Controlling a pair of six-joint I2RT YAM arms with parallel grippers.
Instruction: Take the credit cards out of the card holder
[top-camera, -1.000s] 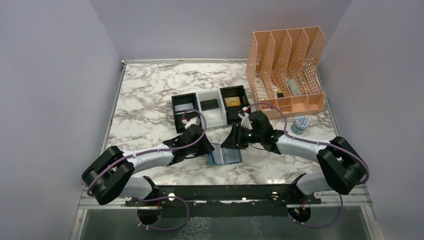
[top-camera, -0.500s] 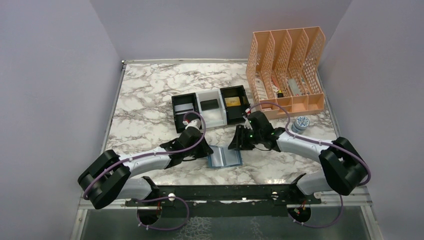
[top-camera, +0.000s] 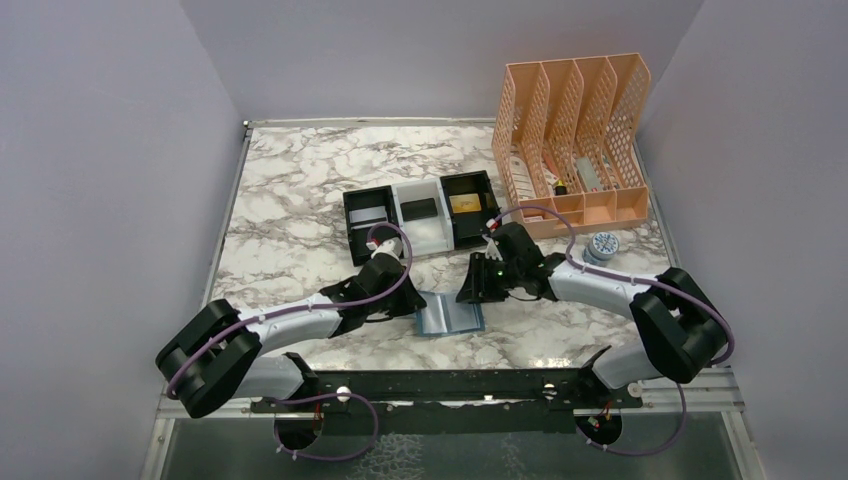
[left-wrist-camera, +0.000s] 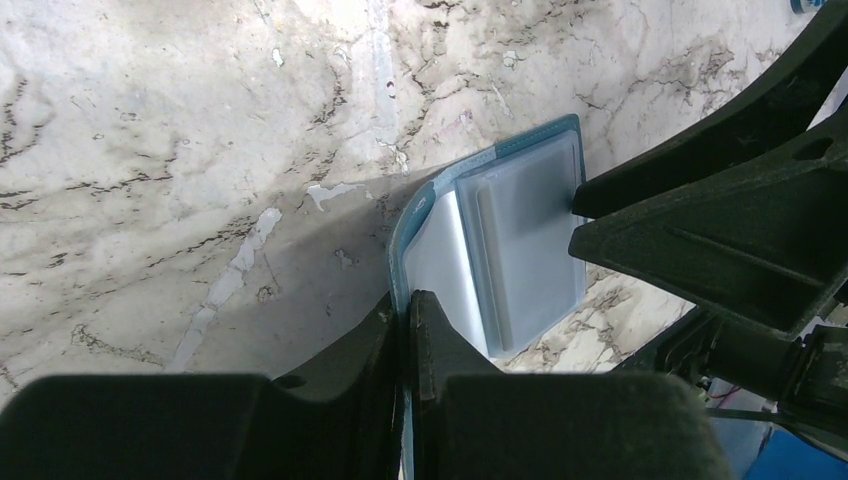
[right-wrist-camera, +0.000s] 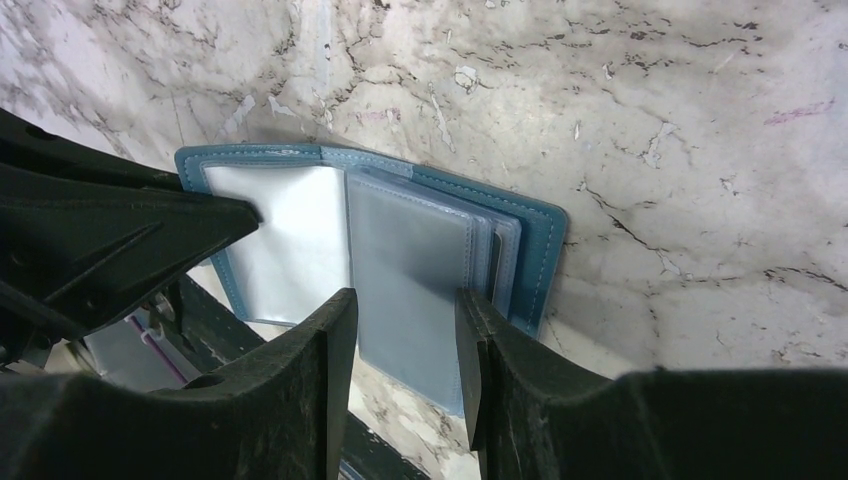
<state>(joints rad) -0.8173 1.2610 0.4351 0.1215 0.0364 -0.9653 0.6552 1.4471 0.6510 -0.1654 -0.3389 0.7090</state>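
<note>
The blue card holder (top-camera: 450, 315) lies open on the marble between both arms. My left gripper (left-wrist-camera: 408, 300) is shut on the teal left edge of the card holder (left-wrist-camera: 500, 240). My right gripper (right-wrist-camera: 405, 310) is open and hovers over the right-hand stack of cloudy sleeves of the card holder (right-wrist-camera: 290, 235), touching nothing. I cannot tell whether a card sits in those sleeves. A black credit card (top-camera: 418, 209) and a gold credit card (top-camera: 464, 204) lie in the tray behind.
The black-and-white three-compartment tray (top-camera: 400, 232) stands just behind the grippers. A peach mesh file organiser (top-camera: 575, 140) fills the back right, with a small round blue tin (top-camera: 601, 246) in front of it. Walls close in on both sides.
My left gripper has closed on the holder's left edge and drawn slightly left. The holder has gone from half raised to lying flat. My right gripper backed off a little, still open.
</note>
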